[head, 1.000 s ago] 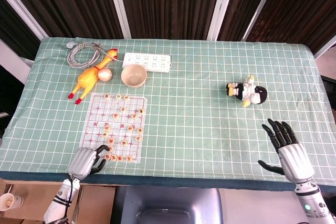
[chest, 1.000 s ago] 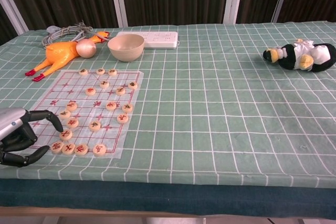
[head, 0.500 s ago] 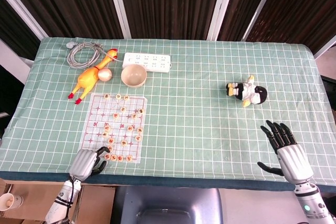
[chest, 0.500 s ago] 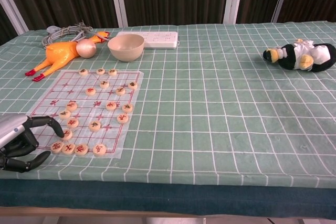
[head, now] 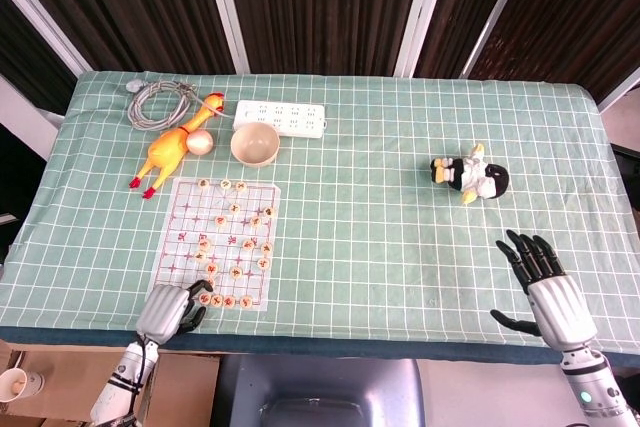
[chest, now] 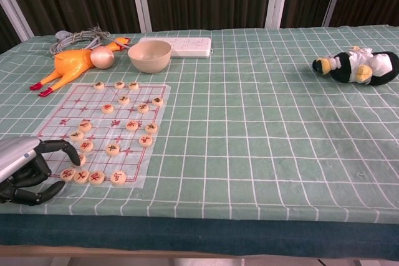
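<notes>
Lower left of frame: the left hand (chest: 28, 167), fingers curled and holding nothing, sits just left of the round wooden chess pieces (chest: 81, 176) on the board's near edge; the right hand (head: 548, 293), fingers spread, lies far right.

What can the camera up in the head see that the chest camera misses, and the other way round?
Only the head view shows the right hand, fingers spread over the checked cloth, and a paper cup on the floor below the table.

The chest view shows the bowl more from the side.

Both show the left hand, game board, rubber chicken, power strip, coiled cable and toy penguin.
</notes>
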